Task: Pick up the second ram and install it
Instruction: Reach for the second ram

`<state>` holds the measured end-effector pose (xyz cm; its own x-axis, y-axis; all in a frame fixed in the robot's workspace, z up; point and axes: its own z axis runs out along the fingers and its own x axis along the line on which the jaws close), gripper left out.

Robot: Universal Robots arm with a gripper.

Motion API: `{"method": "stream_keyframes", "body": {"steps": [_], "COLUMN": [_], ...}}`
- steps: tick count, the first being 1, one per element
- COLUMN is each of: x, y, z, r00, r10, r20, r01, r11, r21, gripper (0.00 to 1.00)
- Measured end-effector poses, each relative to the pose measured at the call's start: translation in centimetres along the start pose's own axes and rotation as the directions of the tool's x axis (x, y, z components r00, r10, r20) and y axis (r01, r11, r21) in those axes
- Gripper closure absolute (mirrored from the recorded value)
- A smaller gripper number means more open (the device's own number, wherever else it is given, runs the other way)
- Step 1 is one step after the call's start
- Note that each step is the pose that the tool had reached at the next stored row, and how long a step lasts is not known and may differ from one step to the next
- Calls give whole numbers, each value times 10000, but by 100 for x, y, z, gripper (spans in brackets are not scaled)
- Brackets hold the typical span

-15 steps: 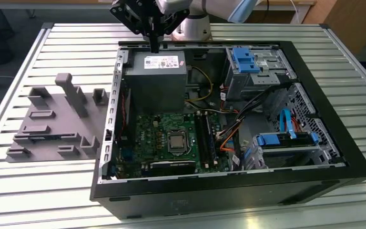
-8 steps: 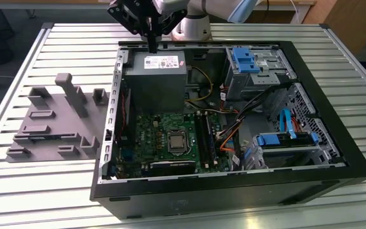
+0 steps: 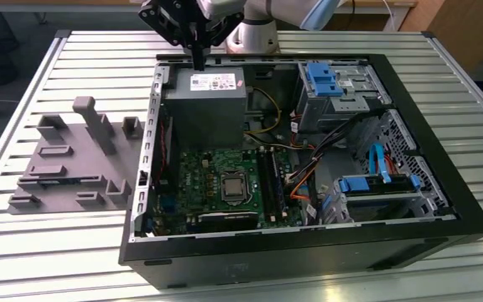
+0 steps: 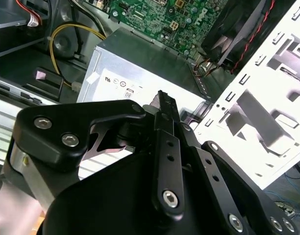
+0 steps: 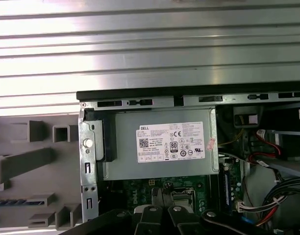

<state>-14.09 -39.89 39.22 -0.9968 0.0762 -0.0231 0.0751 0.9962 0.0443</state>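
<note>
My gripper (image 3: 198,65) hangs over the back edge of the open computer case (image 3: 309,251), just above the grey power supply (image 3: 204,104). Its thin black fingers are pressed together with nothing between them, as both wrist views show (image 4: 162,96) (image 5: 162,190). A thin dark strip with a bluish edge, which looks like the second ram (image 3: 57,181) (image 5: 17,201), stands on edge in a slot of the grey tray (image 3: 65,154) at the exterior view's left, well away from the gripper. The long black memory slots (image 3: 271,182) lie beside the processor socket on the green motherboard (image 3: 199,179).
The case lies on its side on a slatted metal table (image 3: 23,264). Inside it are drive cages with blue clips (image 3: 321,78) (image 3: 376,184) and loose cables (image 3: 304,179). The tray's upright pegs (image 3: 90,123) rise beside the case wall.
</note>
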Motion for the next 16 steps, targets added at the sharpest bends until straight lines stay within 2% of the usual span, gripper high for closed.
{"method": "stream_keyframes", "body": {"steps": [16], "x": [84], "y": [-7], "z": [3], "r00": [10000], "r10": [1], "r20": [-9], "r01": [-1], "r11": [10000], "r21": [1], "gripper": [89]}}
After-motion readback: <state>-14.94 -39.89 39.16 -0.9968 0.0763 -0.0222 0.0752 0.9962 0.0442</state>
